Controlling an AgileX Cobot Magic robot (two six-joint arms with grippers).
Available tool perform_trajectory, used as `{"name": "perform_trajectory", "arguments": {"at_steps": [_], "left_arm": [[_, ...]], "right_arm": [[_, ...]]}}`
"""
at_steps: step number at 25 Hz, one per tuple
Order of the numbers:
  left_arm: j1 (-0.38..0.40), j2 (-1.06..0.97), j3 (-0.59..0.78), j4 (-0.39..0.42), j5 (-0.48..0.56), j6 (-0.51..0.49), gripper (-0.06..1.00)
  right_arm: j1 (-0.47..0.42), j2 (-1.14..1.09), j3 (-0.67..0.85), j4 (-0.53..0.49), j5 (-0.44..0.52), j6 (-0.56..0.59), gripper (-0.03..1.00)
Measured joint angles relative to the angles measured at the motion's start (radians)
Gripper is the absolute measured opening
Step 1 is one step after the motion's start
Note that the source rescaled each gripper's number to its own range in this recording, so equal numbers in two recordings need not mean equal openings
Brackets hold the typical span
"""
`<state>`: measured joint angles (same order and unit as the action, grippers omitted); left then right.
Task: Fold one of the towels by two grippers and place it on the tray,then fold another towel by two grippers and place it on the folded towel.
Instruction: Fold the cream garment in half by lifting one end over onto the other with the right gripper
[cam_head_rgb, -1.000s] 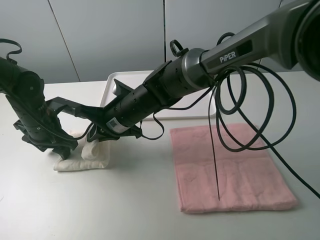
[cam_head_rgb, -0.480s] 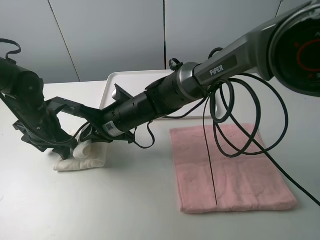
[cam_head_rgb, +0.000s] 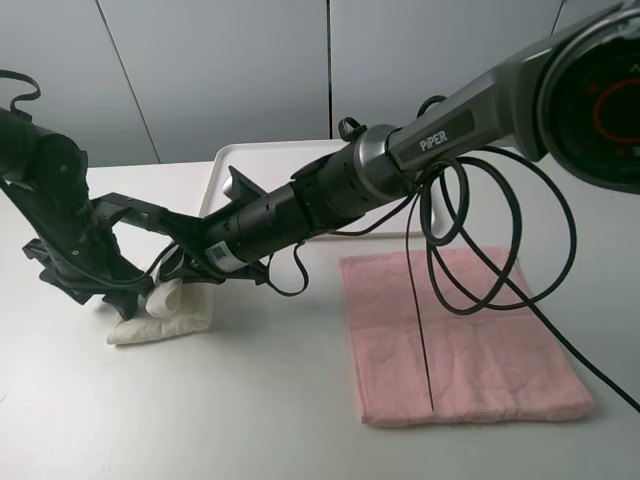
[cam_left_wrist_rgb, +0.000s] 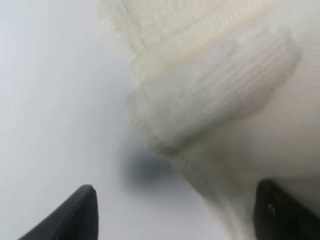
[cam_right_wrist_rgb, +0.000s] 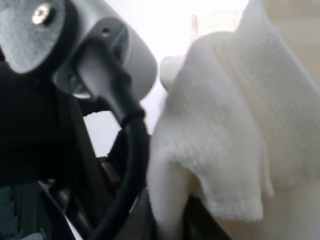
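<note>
The cream, off-white terry towel (cam_head_rgb: 172, 314) sits bunched on the white surface (cam_head_rgb: 250, 410) at the left, in front of the flat white rectangular plastic tray (cam_head_rgb: 224, 166) and not yet on it. The right arm reaches across the middle, and the black two-fingered right end effector (cam_head_rgb: 183, 274) is clenched on a raised fold of that towel. The right wrist view shows cream cloth heaped right against the camera. The left end effector (cam_left_wrist_rgb: 177, 214) is released. Its two black fingertips (cam_left_wrist_rgb: 75, 212) stand wide apart, with the towel's thick edge just ahead of them and nothing pinched. The pale pink terry towel (cam_head_rgb: 465, 345) lies flat on the right, well apart from the work.

My reading is that the cream towel is mid-fold and only one side is held.

- If the right side lifts or drags now, the free end will likely trail, and the fold could open or twist into a lump.
- The left fingertips sit low, near the surface — closing from here may catch only one layer or miss the edge entirely.
- The two arms are crowded together over the towel, so a sideways move by either risks contact.
- The right arm's cable loops hang over the pink towel — a wide swing towards the tray could snag or shift it.
</note>
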<state>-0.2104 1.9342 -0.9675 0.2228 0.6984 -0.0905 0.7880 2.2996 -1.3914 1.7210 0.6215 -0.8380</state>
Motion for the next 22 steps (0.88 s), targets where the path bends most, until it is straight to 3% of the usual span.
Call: {"name": "perform_trajectory", "arguments": {"at_steps": [14, 22], "left_arm": [[0.0, -0.099, -0.152, -0.001, 0.148, 0.032, 0.83], [0.0, -0.158, -0.262, -0.001, 0.217, 0.059, 0.83]], "right_arm": [[0.0, 0.0, 0.0, 0.016, 0.0, 0.0, 0.05], [0.0, 0.0, 0.0, 0.017, -0.003, 0.06, 0.08]]}}
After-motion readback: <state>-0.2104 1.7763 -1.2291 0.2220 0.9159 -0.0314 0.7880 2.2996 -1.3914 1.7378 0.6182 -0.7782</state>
